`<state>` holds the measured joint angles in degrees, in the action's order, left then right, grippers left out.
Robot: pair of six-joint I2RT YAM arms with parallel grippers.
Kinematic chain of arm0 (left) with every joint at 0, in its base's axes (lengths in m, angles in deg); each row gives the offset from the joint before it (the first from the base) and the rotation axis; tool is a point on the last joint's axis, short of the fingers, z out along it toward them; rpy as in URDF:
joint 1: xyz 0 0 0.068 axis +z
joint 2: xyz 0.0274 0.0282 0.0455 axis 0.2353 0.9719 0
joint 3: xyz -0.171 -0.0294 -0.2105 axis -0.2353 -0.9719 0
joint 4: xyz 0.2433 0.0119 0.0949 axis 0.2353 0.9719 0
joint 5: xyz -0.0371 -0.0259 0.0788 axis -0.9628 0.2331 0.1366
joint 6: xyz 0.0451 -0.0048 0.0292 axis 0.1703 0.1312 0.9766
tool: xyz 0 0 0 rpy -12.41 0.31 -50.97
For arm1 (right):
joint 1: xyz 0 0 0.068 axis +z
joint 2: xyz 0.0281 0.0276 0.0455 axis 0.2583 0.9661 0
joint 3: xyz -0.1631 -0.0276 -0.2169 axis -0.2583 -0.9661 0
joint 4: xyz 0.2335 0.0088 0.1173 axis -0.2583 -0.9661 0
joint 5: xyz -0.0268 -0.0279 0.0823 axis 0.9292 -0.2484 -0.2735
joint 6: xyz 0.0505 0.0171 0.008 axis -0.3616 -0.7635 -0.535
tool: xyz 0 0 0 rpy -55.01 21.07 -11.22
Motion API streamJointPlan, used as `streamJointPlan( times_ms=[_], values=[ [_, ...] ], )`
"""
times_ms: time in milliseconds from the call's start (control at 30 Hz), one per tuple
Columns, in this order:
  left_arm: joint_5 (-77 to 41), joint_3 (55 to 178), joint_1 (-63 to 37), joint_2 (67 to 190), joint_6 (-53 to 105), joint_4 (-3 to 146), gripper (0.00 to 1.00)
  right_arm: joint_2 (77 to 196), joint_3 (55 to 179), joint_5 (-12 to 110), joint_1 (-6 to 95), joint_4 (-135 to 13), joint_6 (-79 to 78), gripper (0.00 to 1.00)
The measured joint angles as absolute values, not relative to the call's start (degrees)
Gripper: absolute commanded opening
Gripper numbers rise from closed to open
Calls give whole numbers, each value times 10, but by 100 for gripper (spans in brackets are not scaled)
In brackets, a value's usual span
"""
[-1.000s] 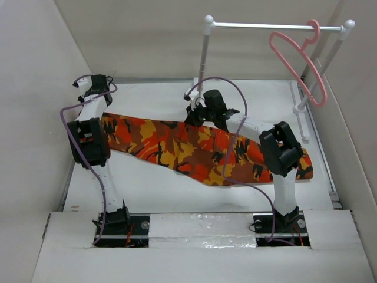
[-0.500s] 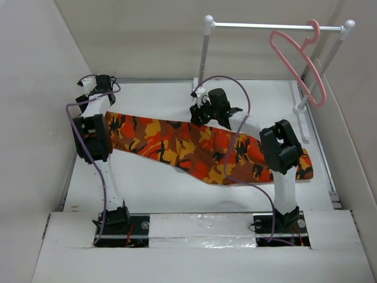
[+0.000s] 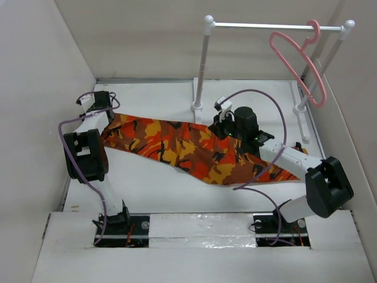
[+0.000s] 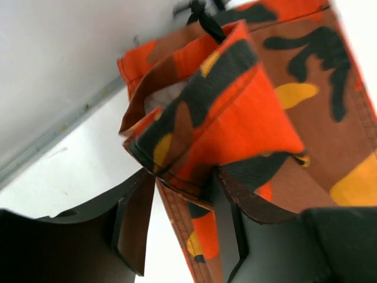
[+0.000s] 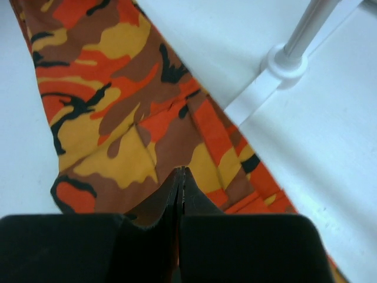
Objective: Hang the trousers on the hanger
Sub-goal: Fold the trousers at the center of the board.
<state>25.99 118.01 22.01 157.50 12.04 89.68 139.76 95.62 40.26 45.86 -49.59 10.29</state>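
Note:
The camouflage trousers [image 3: 177, 147] lie slanted across the table from the left wall toward the front right. My left gripper [image 3: 103, 115] is at their left end. In the left wrist view [image 4: 182, 183] its jaws stand apart, with a stitched hem of the trousers [image 4: 265, 118] running between them and a black drawstring [image 4: 203, 17] beyond. My right gripper [image 3: 221, 128] sits at the trousers' upper edge near the middle. Its fingers [image 5: 181, 171] are pressed together above the trousers [image 5: 118, 88], with nothing between them. The pink hanger [image 3: 300, 59] hangs from the rail at the back right.
The white-and-silver rail stand [image 3: 265, 25] spans the back right; its left post foot [image 5: 285, 62] stands just beyond my right gripper. Walls close in on the left and right. The right arm's elbow [image 3: 327, 188] hangs low over the front right.
The right arm has swung out to the right and lowered its elbow, its gripper shifting right along the trousers' upper edge. The left gripper's jaws have come apart at the left end.

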Motion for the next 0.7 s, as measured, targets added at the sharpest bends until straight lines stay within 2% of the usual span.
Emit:
streamJointPlan(
  times_ms=[67,100,200,400,467,500,533,567,600,700],
  values=[
    [242,1178,236,1575,113,904,35,1378,923,405,464,-492,98,0],
    [240,1178,243,1574,113,903,7,1373,911,406,467,-493,97,0],
    [238,1205,261,1568,114,918,2,1362,885,411,480,-490,94,0],
    [236,1348,260,1587,116,927,4,1323,874,415,513,-493,96,0],
    [242,1392,258,1610,123,925,35,1310,874,419,519,-493,97,1],
    [248,1407,257,1623,128,923,54,1302,874,422,519,-493,97,9],
    [253,1420,257,1638,135,923,81,1297,874,423,519,-494,97,17],
    [258,1431,257,1653,140,924,86,1291,874,425,519,-494,98,25],
    [263,1441,257,1670,143,927,87,1287,874,428,519,-494,99,37],
    [271,1459,257,1716,155,938,87,1282,874,432,519,-495,102,47]
  ],
)
